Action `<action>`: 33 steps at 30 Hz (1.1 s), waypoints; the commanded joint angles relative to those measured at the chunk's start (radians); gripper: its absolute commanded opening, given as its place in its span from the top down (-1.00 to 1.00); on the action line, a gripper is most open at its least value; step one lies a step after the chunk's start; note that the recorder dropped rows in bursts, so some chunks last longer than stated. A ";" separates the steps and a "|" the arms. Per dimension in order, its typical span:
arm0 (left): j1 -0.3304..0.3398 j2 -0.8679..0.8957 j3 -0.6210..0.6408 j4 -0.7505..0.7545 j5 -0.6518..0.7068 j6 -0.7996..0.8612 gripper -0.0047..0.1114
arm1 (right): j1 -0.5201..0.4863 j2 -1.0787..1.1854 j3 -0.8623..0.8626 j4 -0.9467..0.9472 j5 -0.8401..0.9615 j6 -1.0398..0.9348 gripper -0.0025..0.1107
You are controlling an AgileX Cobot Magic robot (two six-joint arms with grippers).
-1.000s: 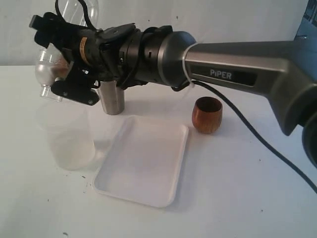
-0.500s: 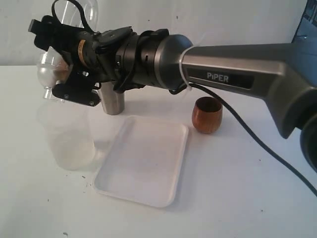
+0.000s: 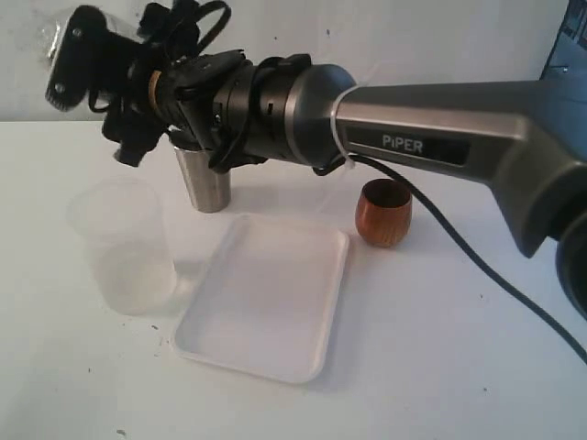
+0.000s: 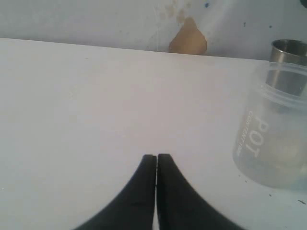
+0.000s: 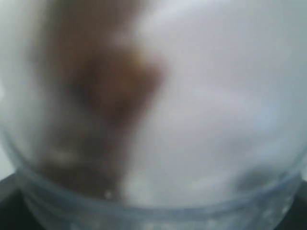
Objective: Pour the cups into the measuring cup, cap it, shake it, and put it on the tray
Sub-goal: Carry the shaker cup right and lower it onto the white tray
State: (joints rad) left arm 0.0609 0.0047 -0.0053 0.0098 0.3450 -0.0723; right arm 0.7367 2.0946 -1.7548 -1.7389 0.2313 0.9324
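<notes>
Right end effector [image 3: 99, 82], gripped wide round the measuring cup [image 5: 158, 143], just rotated at the tray's [image 3: 266, 307] eleven o'clock, apparently mid-shake, though it's blurred.

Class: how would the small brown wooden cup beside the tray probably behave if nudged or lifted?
The wooden cup has a rounded belly and narrower base, so a push might tip and roll it. Being small and wooden, it is probably light and stiff.
</notes>
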 commanded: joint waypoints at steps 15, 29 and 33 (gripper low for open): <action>-0.003 -0.005 0.005 -0.001 -0.008 0.003 0.90 | 0.000 -0.009 0.000 -0.005 -0.210 0.691 0.96; -0.003 -0.005 0.005 -0.001 -0.008 0.003 0.90 | -0.128 -0.342 0.733 -0.005 -0.207 1.075 0.96; -0.003 -0.005 0.005 -0.001 -0.008 0.003 0.90 | -0.128 -0.342 0.706 -0.005 -0.180 1.033 0.96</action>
State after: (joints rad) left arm 0.0609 0.0047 -0.0053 0.0098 0.3450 -0.0723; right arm 0.6106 1.7598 -1.0263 -1.7391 0.0265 2.0027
